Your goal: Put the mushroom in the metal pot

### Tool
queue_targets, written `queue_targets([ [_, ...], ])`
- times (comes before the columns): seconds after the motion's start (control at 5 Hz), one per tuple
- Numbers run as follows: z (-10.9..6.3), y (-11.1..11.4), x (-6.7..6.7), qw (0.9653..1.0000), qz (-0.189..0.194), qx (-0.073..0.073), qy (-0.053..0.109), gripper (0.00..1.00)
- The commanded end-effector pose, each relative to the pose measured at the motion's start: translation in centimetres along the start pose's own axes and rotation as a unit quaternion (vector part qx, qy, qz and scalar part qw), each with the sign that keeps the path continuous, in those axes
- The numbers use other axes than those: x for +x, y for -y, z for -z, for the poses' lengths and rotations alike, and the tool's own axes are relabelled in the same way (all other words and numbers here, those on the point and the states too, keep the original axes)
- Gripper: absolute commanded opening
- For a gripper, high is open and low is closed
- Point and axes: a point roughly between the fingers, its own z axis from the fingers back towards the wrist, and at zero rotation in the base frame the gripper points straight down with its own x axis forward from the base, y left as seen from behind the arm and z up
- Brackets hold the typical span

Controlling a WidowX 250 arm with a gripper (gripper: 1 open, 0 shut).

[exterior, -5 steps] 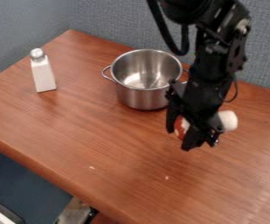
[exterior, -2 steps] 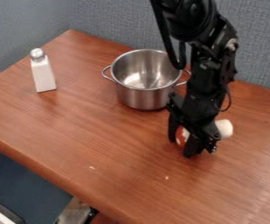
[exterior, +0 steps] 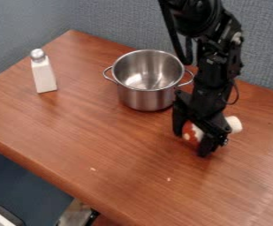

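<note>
The mushroom (exterior: 230, 125) lies on its side on the wooden table, just right of the metal pot (exterior: 147, 78). Its cream stem pokes out to the right of the black fingers and a bit of its reddish cap shows between them. My gripper (exterior: 199, 137) points straight down, low over the table, and stands open with its fingers on either side of the mushroom. Whether the pads touch the mushroom is hidden by the fingers. The shiny pot stands upright and empty, left of and behind the gripper.
A small white bottle with a grey cap (exterior: 41, 71) stands at the far left of the table (exterior: 91, 132). The table's front edge runs diagonally from the left to the bottom right, with a drop to the floor below it.
The gripper has come down towards the table and now stands around the mushroom with its jaws wider apart. The mushroom has shifted a little beside the pot.
</note>
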Motion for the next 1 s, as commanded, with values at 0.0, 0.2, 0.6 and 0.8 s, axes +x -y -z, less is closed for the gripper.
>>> queue_targets([
  [0.0,-1.8,0.3,1.8,0.9992,-0.032,0.003,0.024,1.00],
  [0.2,-2.9,0.6,2.3,0.9995,-0.010,0.001,0.029,0.00],
  [0.6,-2.9,0.3,1.2,0.9998,0.006,-0.003,0.019,1.00],
  [0.8,-2.6,-0.1,0.5,0.9998,0.008,0.004,0.019,1.00],
])
